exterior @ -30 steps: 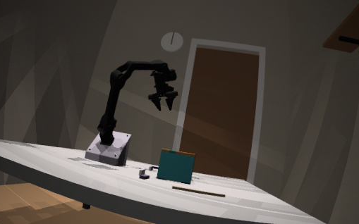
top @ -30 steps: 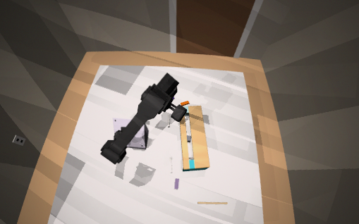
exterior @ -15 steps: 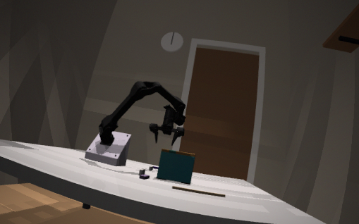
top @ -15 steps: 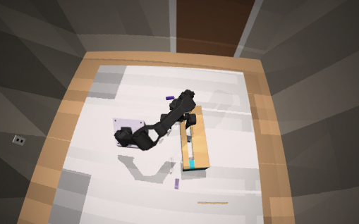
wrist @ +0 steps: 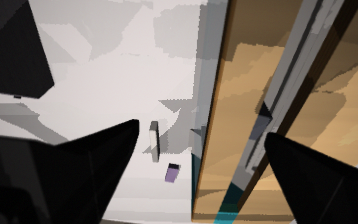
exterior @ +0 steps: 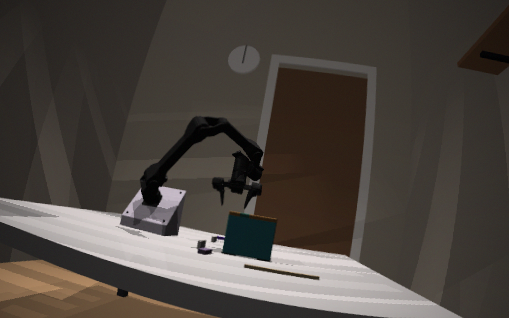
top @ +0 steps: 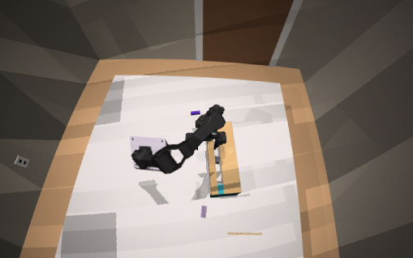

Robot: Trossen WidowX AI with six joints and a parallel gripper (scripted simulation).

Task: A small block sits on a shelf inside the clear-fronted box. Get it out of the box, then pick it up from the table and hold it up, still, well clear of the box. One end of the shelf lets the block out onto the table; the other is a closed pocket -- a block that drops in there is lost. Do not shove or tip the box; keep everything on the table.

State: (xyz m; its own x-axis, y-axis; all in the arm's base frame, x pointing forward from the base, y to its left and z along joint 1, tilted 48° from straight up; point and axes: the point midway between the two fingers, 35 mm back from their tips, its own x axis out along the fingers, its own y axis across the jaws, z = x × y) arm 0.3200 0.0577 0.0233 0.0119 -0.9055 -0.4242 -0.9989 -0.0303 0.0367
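Observation:
The long box [top: 231,162] [exterior: 249,237] [wrist: 252,65] has a wooden top with a lengthwise slot and a teal end. Inside the slot a small grey-blue piece [top: 217,160] [wrist: 261,126] shows around mid-length; it looks like the block, but its shelf is hard to make out. My gripper [exterior: 234,205] [wrist: 202,132] is open and empty, pointing down above the box's top. In the wrist view one finger lies over the box's slotted side, the other over the table in front. In the top view the arm hides the fingertips and the box's far front corner.
A dark purple piece [top: 195,113] lies beyond the arm. A light purple piece [top: 204,212] [exterior: 204,251] [wrist: 172,173] lies near the teal end. A thin pale bar [wrist: 154,142] stands in front of the box. A wooden stick [top: 244,234] [exterior: 282,272] lies past the teal end.

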